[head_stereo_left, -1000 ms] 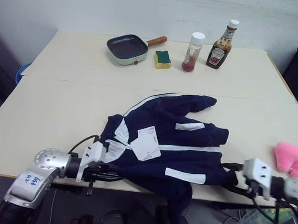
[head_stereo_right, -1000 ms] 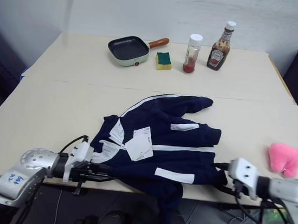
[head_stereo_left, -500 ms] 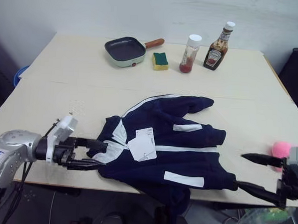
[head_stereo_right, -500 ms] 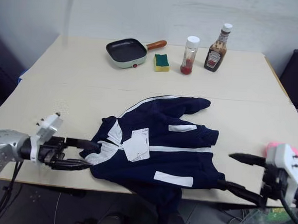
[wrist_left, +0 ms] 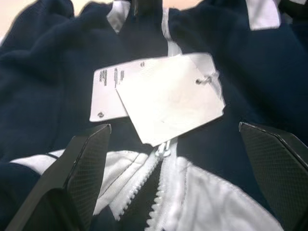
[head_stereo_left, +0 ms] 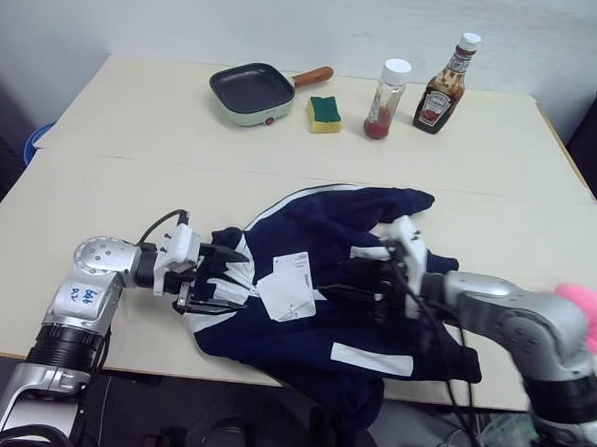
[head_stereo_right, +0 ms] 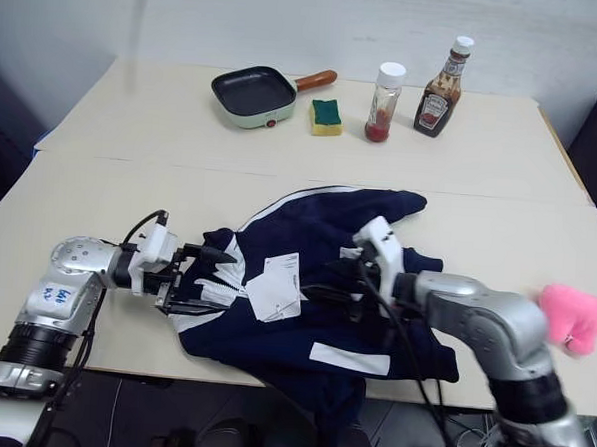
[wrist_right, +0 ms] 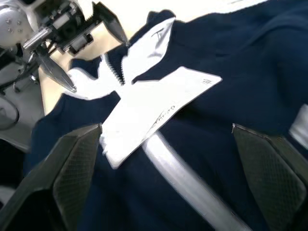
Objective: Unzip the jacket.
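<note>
The navy jacket (head_stereo_left: 373,323) with white stripes lies crumpled at the table's front edge, collar toward my left. Its white zipper (wrist_left: 159,197) runs down from the collar and is closed below two white paper tags (wrist_left: 163,96). My left gripper (head_stereo_left: 219,277) is open at the collar, one finger on each side of the zipper's top, nothing held. My right gripper (head_stereo_left: 347,296) is open over the jacket's middle, pointing toward the tags (wrist_right: 154,110), with nothing between its fingers. The right wrist view shows the left gripper (wrist_right: 72,43) beyond the collar.
At the back of the table (head_stereo_left: 130,195) stand a green pan (head_stereo_left: 252,93), a sponge (head_stereo_left: 325,115), a jar (head_stereo_left: 388,88) and a sauce bottle (head_stereo_left: 446,83). A pink plush toy (head_stereo_left: 589,311) lies at the right edge. The jacket's lower part hangs over the front edge.
Both grippers have opened. The left came up from near the table's front edge to the collar. The right swung in from the right front edge over the jacket's middle.
</note>
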